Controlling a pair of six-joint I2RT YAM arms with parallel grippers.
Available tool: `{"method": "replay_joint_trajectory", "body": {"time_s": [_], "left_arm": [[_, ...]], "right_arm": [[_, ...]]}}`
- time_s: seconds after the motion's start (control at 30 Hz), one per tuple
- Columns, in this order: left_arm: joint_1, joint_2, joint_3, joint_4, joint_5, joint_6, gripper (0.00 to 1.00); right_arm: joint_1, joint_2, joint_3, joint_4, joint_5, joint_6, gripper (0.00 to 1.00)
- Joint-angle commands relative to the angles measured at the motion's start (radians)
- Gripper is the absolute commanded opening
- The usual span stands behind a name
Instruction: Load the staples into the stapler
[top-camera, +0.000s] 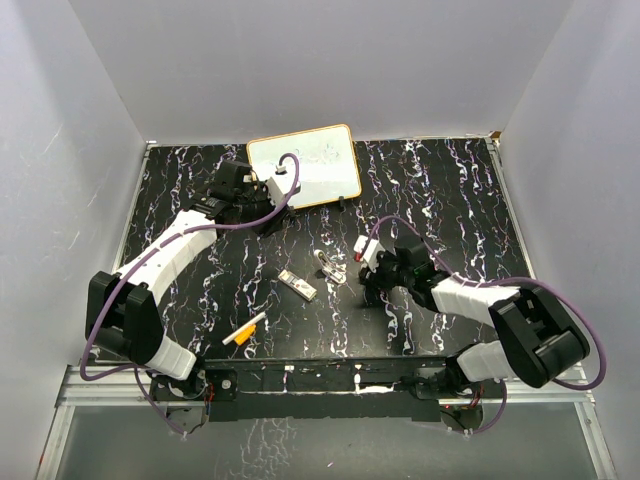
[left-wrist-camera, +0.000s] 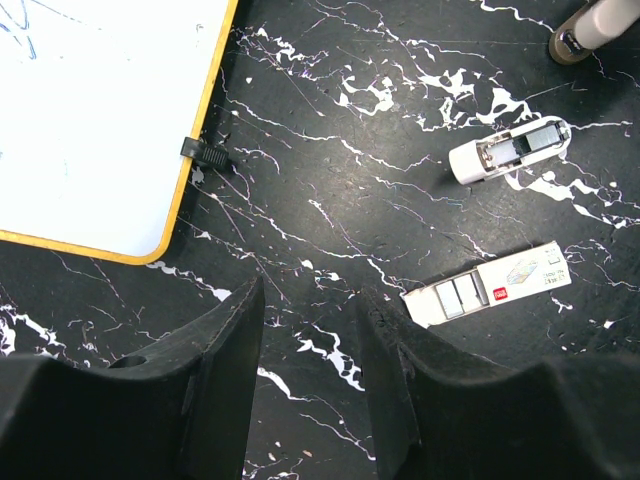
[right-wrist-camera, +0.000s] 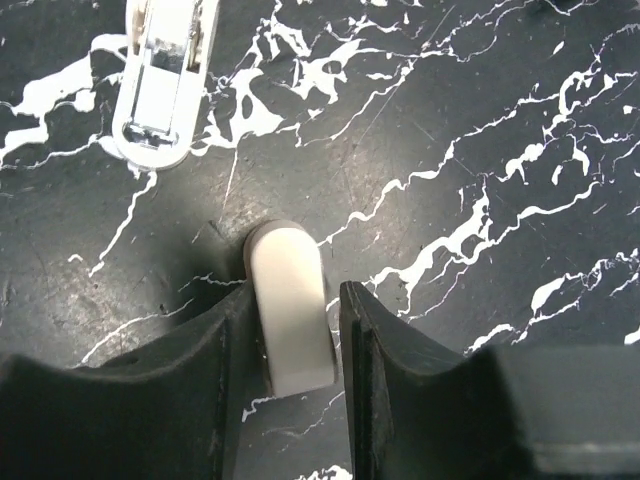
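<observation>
Table (top-camera: 450, 190): black, white marble veining. Staples (left-wrist-camera: 487, 291): white, red label. Stapler (left-wrist-camera: 508, 150): white. My right gripper (right-wrist-camera: 295, 296): black; the piece (right-wrist-camera: 290, 350) in it: cream.

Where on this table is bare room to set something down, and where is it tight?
Bare: far-right corner, between whiteboard and table edge; near strip between marker pen and right arm. Crowded: middle, where stapler, staples and right fingers sit close.

On the table (top-camera: 450, 200), the whiteboard (top-camera: 305, 165) lies at the back, near the middle. Nearer, the stapler (top-camera: 331, 266) lies just right of the staples (top-camera: 298, 286) — apart, not touching. Right of the stapler, a rounded piece (right-wrist-camera: 290, 310) sits between the right arm's fingers (right-wrist-camera: 225, 380). The marker pen (top-camera: 245, 331) lies towards the front edge — left of the staples.
</observation>
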Motion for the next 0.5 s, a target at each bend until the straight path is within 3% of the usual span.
{"method": "replay_joint_trajectory", "body": {"time_s": [0.0,0.17,0.33,0.47], "left_arm": [[0.005,-0.029,-0.011,0.006,0.028,-0.005,0.41],[0.004,-0.007,-0.011,0.009,0.042,-0.005,0.41],[0.005,0.017,-0.012,0.018,0.076,0.004,0.41],[0.005,0.073,-0.014,0.004,0.192,0.098,0.42]], "right_arm": [[0.021,-0.027,-0.020,0.036,0.076,-0.033,0.41],[0.022,-0.047,0.009,-0.002,0.052,-0.026,0.43],[0.021,-0.056,0.062,-0.068,0.021,-0.002,0.55],[0.022,-0.058,0.149,-0.167,-0.047,0.031,0.65]]}}
